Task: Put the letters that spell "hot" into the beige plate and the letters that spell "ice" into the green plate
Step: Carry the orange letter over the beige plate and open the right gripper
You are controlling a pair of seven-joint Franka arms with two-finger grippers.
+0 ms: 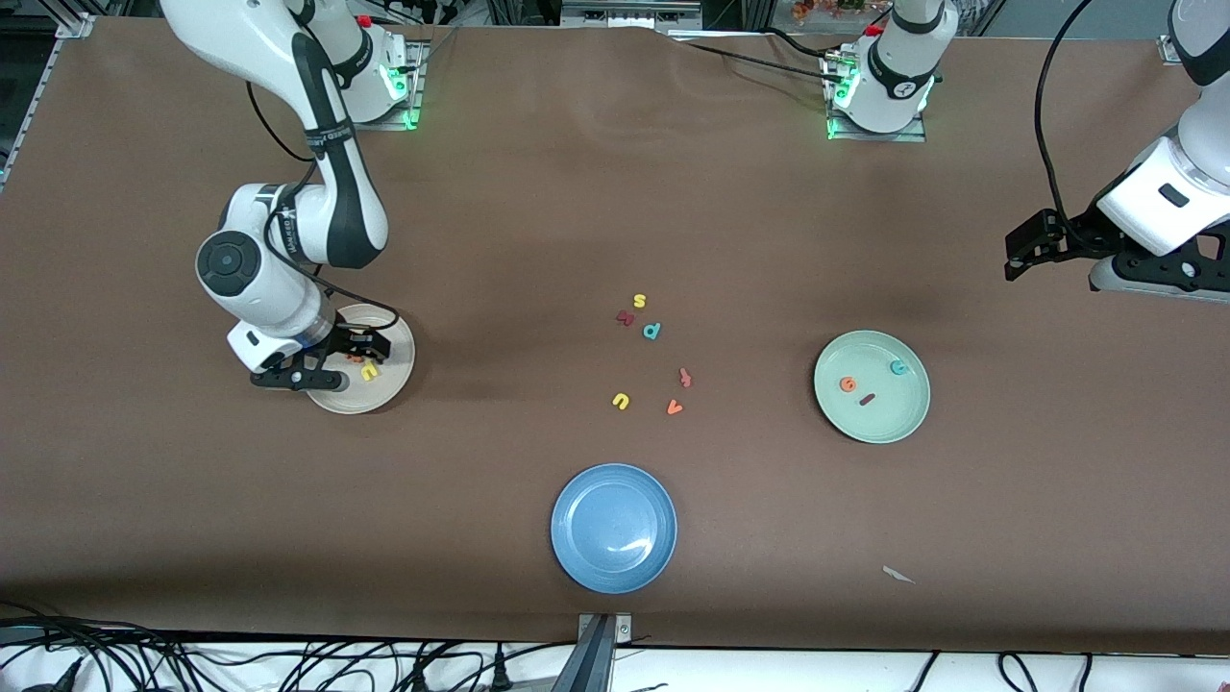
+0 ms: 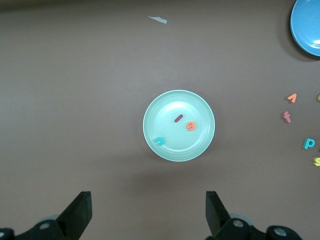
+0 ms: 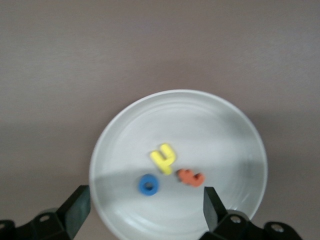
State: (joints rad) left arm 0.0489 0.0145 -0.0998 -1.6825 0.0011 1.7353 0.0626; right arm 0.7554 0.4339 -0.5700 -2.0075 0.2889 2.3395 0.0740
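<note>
Right wrist view shows the right gripper just above the beige plate with its jaws wide apart and empty, probably because the yellow "h", blue "o" and orange "t" already lie together in it, near the right arm's end of the table. The left gripper waits high over the left arm's end, also wide open and holding nothing, since the green plate below has the dark red "i", orange "e" and teal "c". A brand name is printed on the right arm; the other writing is the foam letters themselves, with "s", "p", "u" and "v" left on the table between the plates.
</note>
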